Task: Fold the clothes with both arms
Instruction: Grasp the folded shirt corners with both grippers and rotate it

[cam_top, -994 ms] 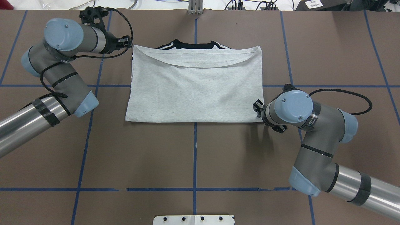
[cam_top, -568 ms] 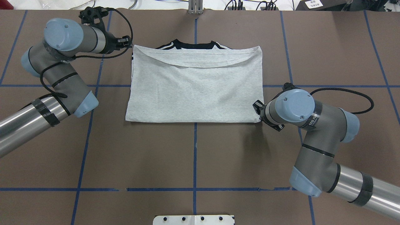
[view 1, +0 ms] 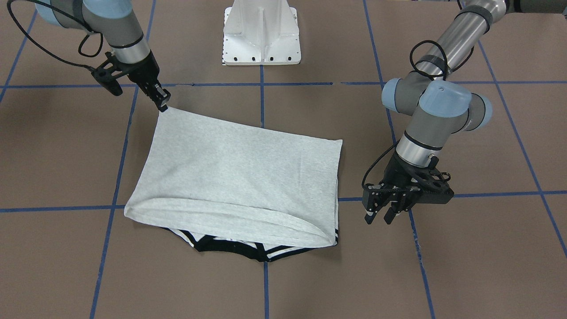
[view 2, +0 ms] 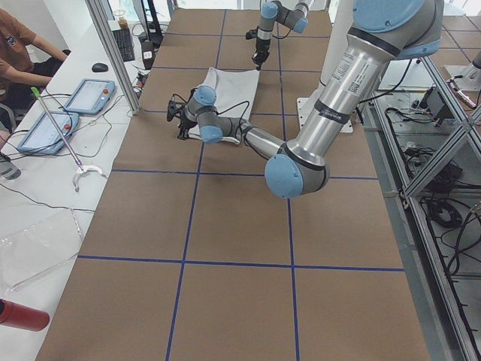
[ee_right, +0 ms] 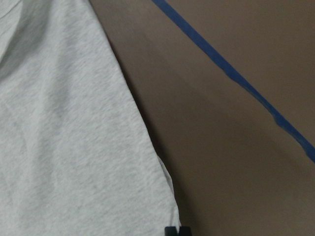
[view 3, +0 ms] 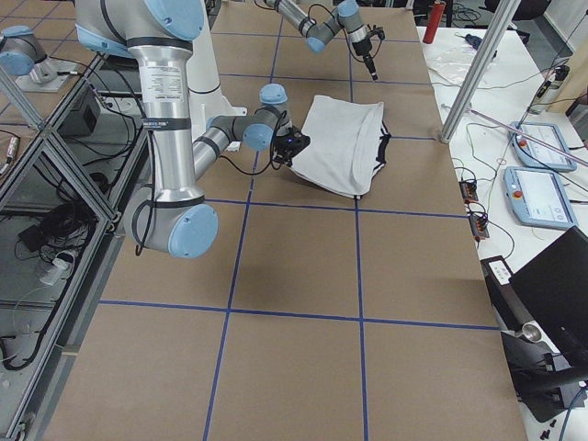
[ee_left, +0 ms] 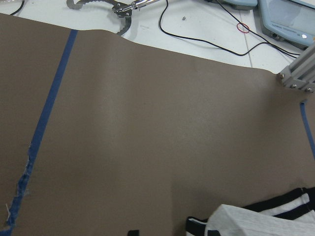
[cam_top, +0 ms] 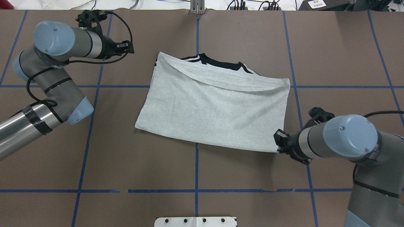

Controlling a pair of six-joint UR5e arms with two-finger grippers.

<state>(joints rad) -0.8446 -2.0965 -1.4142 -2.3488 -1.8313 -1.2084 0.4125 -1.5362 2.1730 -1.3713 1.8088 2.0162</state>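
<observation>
Bright, even overhead light; a soft shadow edges the T-shirt (ee_right: 64,147) in the blurry right wrist view.

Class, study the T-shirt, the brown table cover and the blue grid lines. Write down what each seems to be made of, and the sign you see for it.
T-shirt: soft knit fabric, probably cotton jersey; matte, with heathered flecks, and it drapes and folds.
Table cover: likely brown paper or card, matte; its far edge lies wavy in the left wrist view.
Grid lines: seemingly blue adhesive tape; frayed, torn edges.
</observation>
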